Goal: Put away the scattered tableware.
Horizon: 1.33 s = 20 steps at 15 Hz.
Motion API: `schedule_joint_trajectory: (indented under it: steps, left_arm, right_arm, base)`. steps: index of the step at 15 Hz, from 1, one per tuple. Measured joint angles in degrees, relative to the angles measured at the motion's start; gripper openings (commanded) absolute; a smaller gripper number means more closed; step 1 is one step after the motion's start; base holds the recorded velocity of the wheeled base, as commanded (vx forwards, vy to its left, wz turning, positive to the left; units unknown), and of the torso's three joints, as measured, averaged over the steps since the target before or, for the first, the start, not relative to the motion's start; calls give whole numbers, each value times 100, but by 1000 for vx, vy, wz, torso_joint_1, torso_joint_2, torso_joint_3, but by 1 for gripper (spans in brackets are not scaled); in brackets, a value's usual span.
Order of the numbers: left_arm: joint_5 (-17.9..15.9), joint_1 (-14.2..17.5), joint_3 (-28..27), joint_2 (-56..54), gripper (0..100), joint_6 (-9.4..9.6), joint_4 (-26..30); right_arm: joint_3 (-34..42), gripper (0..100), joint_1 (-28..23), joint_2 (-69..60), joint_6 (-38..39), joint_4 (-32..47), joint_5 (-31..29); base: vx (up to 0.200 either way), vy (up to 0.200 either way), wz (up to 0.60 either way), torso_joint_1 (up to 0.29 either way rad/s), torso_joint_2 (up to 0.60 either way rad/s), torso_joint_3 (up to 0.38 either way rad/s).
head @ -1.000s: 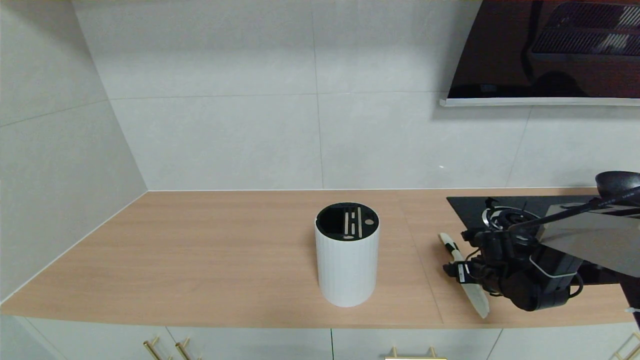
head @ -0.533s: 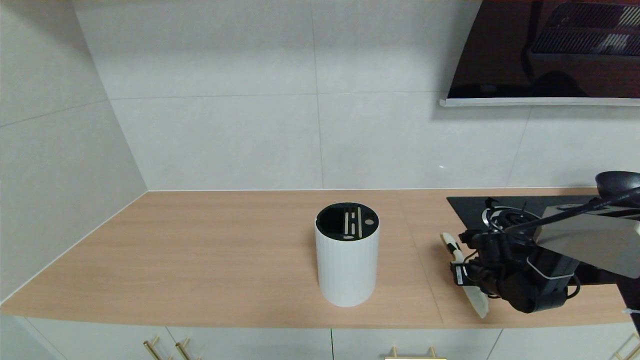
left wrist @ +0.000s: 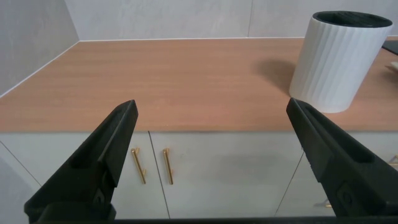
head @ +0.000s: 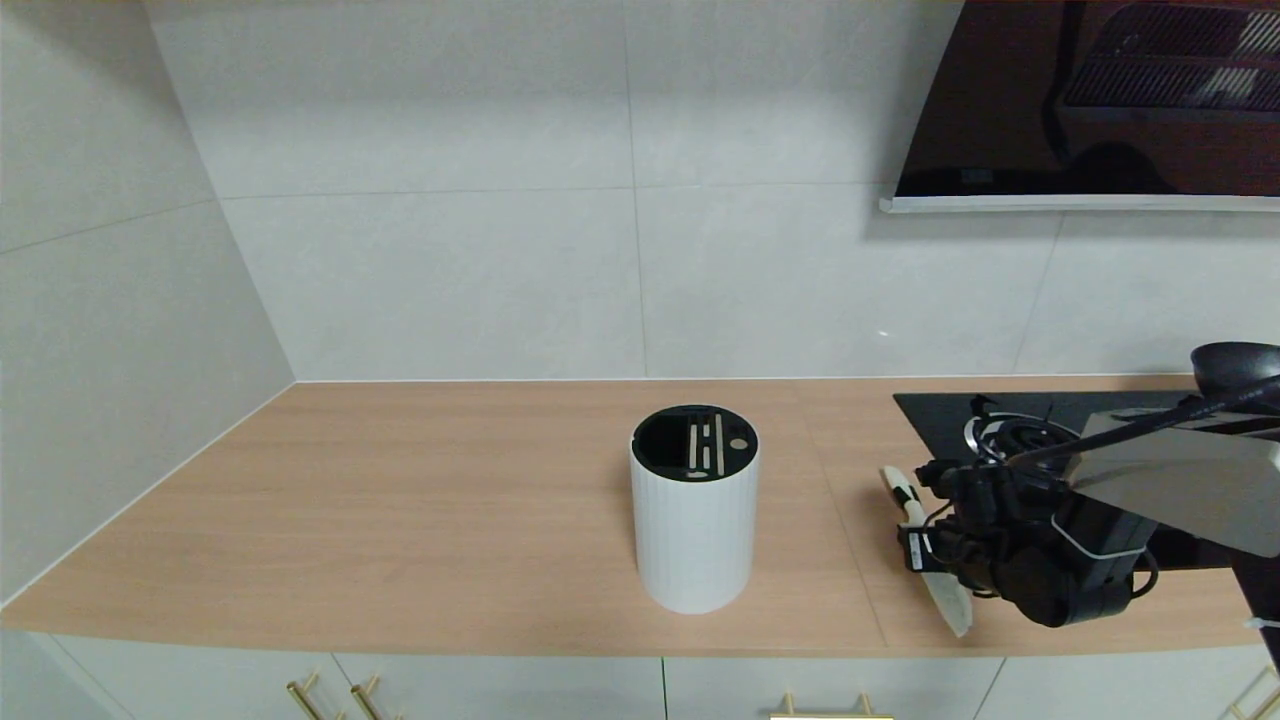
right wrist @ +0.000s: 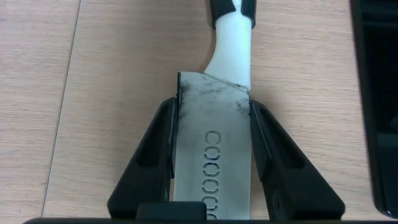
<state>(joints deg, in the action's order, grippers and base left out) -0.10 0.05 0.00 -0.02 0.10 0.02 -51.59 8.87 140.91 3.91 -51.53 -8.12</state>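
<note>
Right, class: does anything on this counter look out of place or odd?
The knife lies flat on the counter, outside the holder, blade held by the right gripper. Dark smudges mark the blade near its handle.

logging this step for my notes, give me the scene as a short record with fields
knife: flat on the counter, right of the holder, beside the stove
right gripper: closed on the knife blade, one finger at each edge
holder: white cylinder, upright, slotted dark top
left gripper: open, holding nothing, out in front of the counter edge
task state: knife not yet in the holder
</note>
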Motion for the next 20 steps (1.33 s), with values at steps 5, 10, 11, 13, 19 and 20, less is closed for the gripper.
schedule_joint_trajectory:
  steps: [5, 10, 11, 13, 19, 20]
  left_arm:
    - [10, 2, 0, 0, 100, -12, 0]
    - [-156, -18, -702, 117, 100, -171, -115]
    - [-299, -34, -1056, 349, 100, -177, -2]
    - [-636, -57, -1771, 1146, 100, -165, 108]
    - [-1424, -547, -4011, 4994, 100, -773, -313]
    - [-1481, -785, -4261, 5622, 100, -1301, -792]
  right_arm:
    - [286, 0, 68, -896, 235, 21, -2]
    - [697, 0, 525, -2443, 300, 87, -4]
    - [695, 0, 702, -2799, 308, 213, -4]
    - [405, 0, 1126, -3350, 317, 675, -24]
    - [-157, 0, 2492, -4022, 369, 935, -327]
    - [-139, 0, 2728, -4058, 443, 930, -391]
  base:
    - [0, 0, 0, 0, 0, 0]
    - [0, 0, 0, 0, 0, 0]
    - [0, 0, 0, 0, 0, 0]
    - [0, 0, 0, 0, 0, 0]
    - [0, 0, 0, 0, 0, 0]
    - [0, 0, 0, 0, 0, 0]
